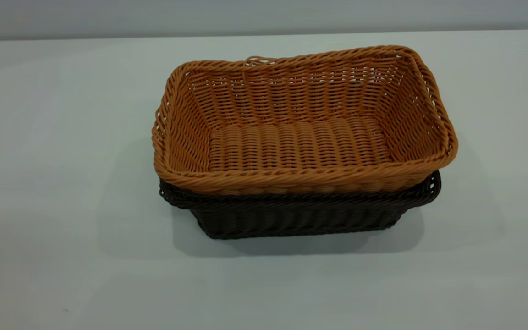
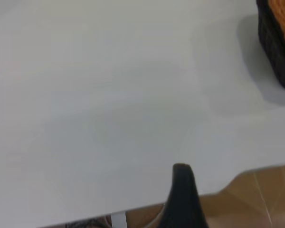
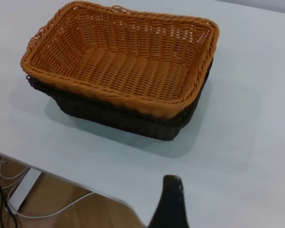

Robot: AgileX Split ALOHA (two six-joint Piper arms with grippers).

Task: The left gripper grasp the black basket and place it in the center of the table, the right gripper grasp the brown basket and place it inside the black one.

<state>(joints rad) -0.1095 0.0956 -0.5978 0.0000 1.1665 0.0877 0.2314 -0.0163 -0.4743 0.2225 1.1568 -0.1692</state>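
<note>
Nearest the exterior camera lies bare table [image 1: 62,275], broad, plain and white-grey, running back to a pale wall. Neither arm appears in this view.

Left arm: the left wrist view shows only one dark fingertip of the left gripper [image 2: 183,190], raised over the table's edge [image 2: 85,118]; whether its fingers are spread or closed cannot be told, and it holds nothing visible. The black basket [image 2: 275,52] sits well apart from this fingertip, at the far corner of that picture, with a sliver of the brown basket [image 2: 284,19] above its wall. Beyond the table edge, tan wooden flooring [image 2: 261,190] is visible.

Centre: the black basket [image 1: 300,213] stands upright on the table near its middle. The brown basket [image 1: 300,133] is nested inside it, riding high so that its braided rim sits above the dark rim, tilted slightly, with the right end higher. The brown basket's interior holds nothing. A soft shadow surrounds the pair.

Right arm: the right wrist view shows a single dark fingertip of the right gripper [image 3: 170,202] above the table's near edge [image 3: 237,156]; its opening cannot be judged, and it grips nothing visible. Both baskets, brown [image 3: 128,66] within black [image 3: 133,121], lie well apart from that fingertip, across open tabletop. Below the edge are wooden floor [image 3: 85,209] and white cables [image 3: 47,211].
</note>
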